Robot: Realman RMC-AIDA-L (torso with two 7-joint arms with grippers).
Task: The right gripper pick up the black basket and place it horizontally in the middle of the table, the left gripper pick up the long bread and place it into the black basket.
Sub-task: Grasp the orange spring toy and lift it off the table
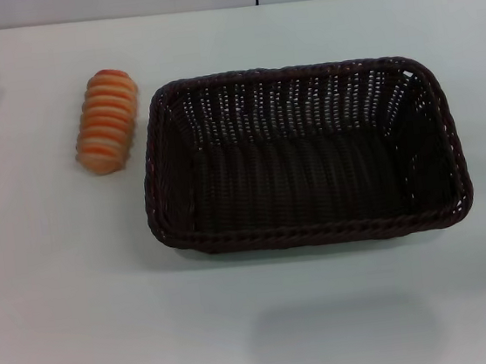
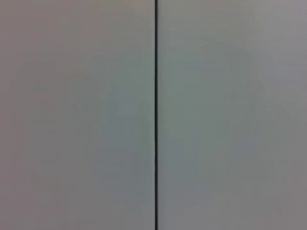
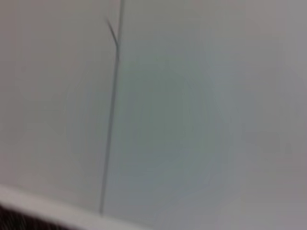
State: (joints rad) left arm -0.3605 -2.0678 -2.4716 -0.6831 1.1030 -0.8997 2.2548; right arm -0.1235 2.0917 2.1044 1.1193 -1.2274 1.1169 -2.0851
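While I watch from the head camera, neither pincer comes into sight, so I cannot tell whether either one is apart or together. I see the black basket (image 1: 303,155) sitting flat on the white worktop (image 1: 66,325), its long side running left to right, slightly right of the middle, with nothing inside it. I see the long bread (image 1: 107,121) lying on the worktop just beside the basket's far left corner, apart from the rim, its length running near to far with a slight lean. Both wrist cameras give me pale wall panels split by a dark seam (image 2: 156,115).
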